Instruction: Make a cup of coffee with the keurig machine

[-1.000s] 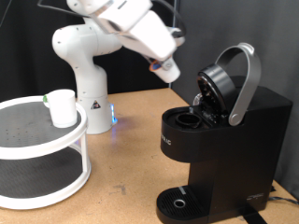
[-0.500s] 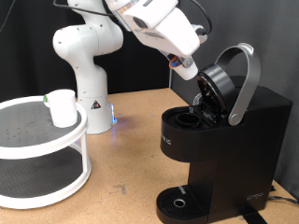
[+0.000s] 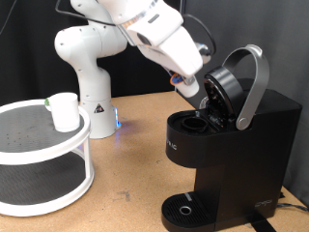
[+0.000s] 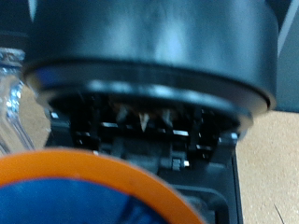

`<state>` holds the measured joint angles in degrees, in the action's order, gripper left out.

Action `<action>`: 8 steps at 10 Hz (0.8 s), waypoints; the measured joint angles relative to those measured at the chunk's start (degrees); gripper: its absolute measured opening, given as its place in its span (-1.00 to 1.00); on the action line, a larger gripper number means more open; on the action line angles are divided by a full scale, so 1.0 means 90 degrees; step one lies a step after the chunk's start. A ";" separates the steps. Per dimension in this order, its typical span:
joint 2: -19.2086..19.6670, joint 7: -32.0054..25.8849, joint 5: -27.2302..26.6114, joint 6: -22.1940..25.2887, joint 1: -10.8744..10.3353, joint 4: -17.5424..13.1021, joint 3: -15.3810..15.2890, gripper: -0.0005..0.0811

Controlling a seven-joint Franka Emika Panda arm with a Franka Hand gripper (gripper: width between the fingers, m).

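The keurig machine (image 3: 227,135) stands on the wooden table (image 3: 135,145) at the exterior view's right, black and boxy, its lid swung up on the silver-grey handle (image 3: 253,87) so that the brew chamber (image 3: 193,124) lies open; the round drip tray (image 3: 183,210) at its foot has nothing on it. It looks heavy and rigid, a thing that will stay put under a push, and the handle loop seems the natural place to take hold of the lid. The cup (image 3: 64,111) sits well apart, at the exterior view's left, on the upper tier of a round white two-level stand (image 3: 43,159); it looks light, thin-walled and smooth, likely to tip or slip if pinched hard, so a hold across its sides near the middle would suit it. The white arm reaches down from the exterior view's top, slanting toward the machine, with the claw (image 3: 186,85) just beside the raised lid and above the open chamber. Its fingers are closed on a coffee pod. In the wrist view the underside of the lid (image 4: 149,56) fills the picture, with a blurred orange-rimmed blue shape (image 4: 89,191) very close to the lens, which is the coffee pod held in the claw.
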<state>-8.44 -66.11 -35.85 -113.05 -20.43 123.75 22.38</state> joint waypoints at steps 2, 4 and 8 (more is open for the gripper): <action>0.0166 0.0002 0.0168 -0.0204 0.0000 0.0041 -0.0047 0.08; 0.0314 0.0002 0.0206 -0.0371 -0.0002 0.0091 -0.0094 0.08; 0.0515 0.0002 0.0201 -0.0583 -0.0007 0.0150 -0.0238 0.08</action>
<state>-3.80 -66.10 -34.04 -118.30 -20.49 125.10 20.24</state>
